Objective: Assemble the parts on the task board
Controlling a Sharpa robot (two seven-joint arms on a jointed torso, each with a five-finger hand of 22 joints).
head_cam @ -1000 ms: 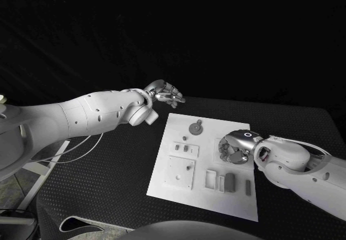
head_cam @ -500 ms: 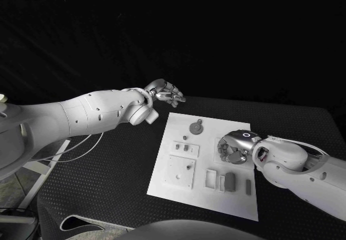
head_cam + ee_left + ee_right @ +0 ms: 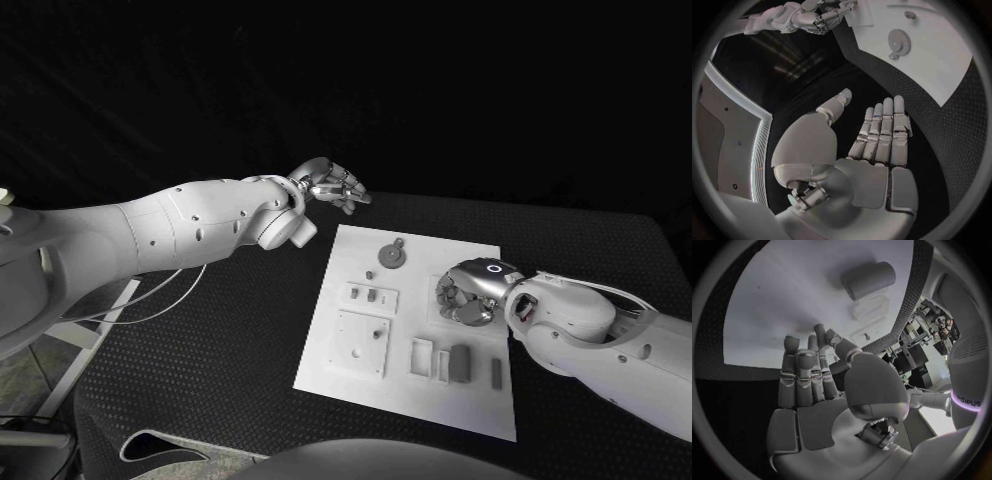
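The right hand (image 3: 466, 297), silver and many-fingered, hangs low over the right side of the white rectangular task board (image 3: 346, 375). Over the last second it has barely shifted, only turning slightly over the same spot, and every piece on the board lies where it did. Its fingers (image 3: 799, 375) are curled and close together with a small grey cylindrical part held between thumb and fingertips; a larger grey cylinder-shaped part (image 3: 868, 280) lies on the board just ahead of it, and whether any fingertip touches the board I cannot tell. The left hand (image 3: 330, 185) has stayed off the board's far left corner, above the black textured bench (image 3: 188, 360), fingers (image 3: 886, 125) extended and empty. A grey gear-like round part (image 3: 392, 256) sits near the far edge, small grey blocks (image 3: 371, 295) stand in the middle left, and dark rectangular parts (image 3: 459, 364) lie nearer the robot. With so little change, I judge the assembly has not advanced and the right hand is settling its grip. The only writing is pale lettering on the right arm's wrist casing (image 3: 967, 399), too cropped to read reliably.
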